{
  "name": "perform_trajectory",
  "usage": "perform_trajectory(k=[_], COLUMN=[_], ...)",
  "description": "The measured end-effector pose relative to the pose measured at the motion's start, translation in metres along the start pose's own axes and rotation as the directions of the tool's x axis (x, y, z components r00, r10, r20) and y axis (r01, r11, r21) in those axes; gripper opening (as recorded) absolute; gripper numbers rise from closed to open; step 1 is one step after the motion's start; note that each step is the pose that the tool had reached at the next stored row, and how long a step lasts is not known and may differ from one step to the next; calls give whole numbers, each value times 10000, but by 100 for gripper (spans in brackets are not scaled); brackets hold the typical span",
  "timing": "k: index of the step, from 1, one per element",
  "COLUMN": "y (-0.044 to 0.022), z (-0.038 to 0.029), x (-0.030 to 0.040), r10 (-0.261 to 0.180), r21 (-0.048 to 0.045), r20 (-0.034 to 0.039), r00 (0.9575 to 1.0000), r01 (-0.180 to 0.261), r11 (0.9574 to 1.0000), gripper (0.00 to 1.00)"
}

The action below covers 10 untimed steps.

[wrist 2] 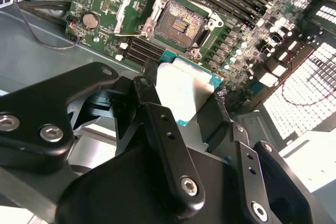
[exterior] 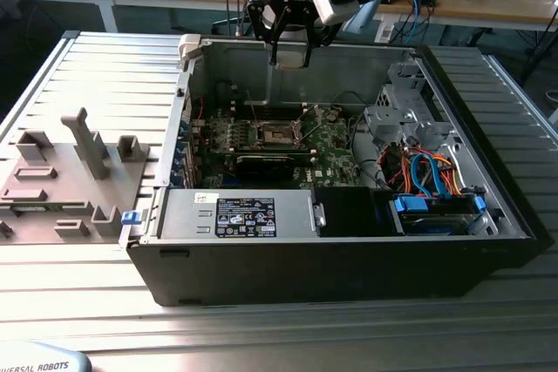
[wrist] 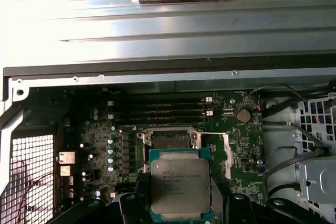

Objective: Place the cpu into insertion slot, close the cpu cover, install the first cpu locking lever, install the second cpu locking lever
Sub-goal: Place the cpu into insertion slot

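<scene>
My gripper (exterior: 292, 51) hangs above the back wall of the open computer case (exterior: 331, 267), shut on the cpu (wrist 2: 186, 90). In both wrist views the cpu (wrist: 180, 184), a square chip with a silver-grey top and a green edge, is clamped by its sides between the black fingers (wrist 2: 157, 124). Below it on the green motherboard lies the insertion slot (wrist 2: 182, 23), a dark square socket that is bare and uncovered (wrist: 169, 141). The cpu cover (wrist 2: 134, 6), a silver frame with a square window, is swung open beside the slot. The slot also shows mid-board in the exterior view (exterior: 277, 134).
Long memory slots (wrist: 157, 111) run beside the socket. A black card (exterior: 270, 163) lies across the board in front of it. The power supply (exterior: 253, 215) and a drive cage with coloured cables (exterior: 427, 180) fill the case's front. A grey parts fixture (exterior: 70, 172) stands on the exterior view's left.
</scene>
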State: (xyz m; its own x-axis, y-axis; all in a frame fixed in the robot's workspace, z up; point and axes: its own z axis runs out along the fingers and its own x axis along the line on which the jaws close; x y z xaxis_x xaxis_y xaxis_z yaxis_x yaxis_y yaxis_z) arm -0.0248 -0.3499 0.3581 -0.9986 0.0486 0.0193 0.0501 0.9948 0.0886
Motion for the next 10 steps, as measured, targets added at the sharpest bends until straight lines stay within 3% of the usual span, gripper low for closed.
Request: perform_trajectory(k=[10], y=[0], z=[1], x=[0], r10=[230], r21=[6], r20=[21], r00=[9997], r01=[-230], r11=[9997], gripper=[54])
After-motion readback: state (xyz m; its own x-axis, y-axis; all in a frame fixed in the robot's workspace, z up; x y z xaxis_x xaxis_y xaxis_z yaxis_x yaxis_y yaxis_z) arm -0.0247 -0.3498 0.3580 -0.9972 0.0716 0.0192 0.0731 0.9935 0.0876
